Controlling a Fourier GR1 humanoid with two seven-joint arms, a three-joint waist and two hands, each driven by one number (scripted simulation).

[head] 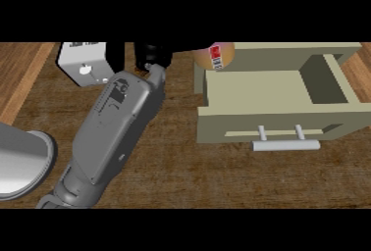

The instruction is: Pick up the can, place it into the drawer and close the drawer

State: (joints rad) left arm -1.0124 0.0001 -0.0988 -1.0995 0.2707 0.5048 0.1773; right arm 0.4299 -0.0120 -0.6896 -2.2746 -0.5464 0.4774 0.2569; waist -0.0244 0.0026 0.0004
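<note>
A long grey forearm (112,132) is seen stretched up the dark wood-grain counter (217,176), ending in the black left hand (150,58), whose finger state cannot be told. Further back, the boxy beige drawer (275,105) with its pale bar handle (285,145) is pulled open. The tan cylindrical can with a red-and-white label (220,56) is seen over the drawer's far left corner, its long axis undeterminable.

A single head view looks steeply down on the wooden counter (217,171), close in. The open drawer (279,105) serves as landmark, right of centre, its handle (285,145) facing the lower edge. Left of the drawer a grey forearm (112,132) rises from the lower edge. Farther left of the drawer, a metal vessel's rim (29,162) is cut by the frame.
</note>
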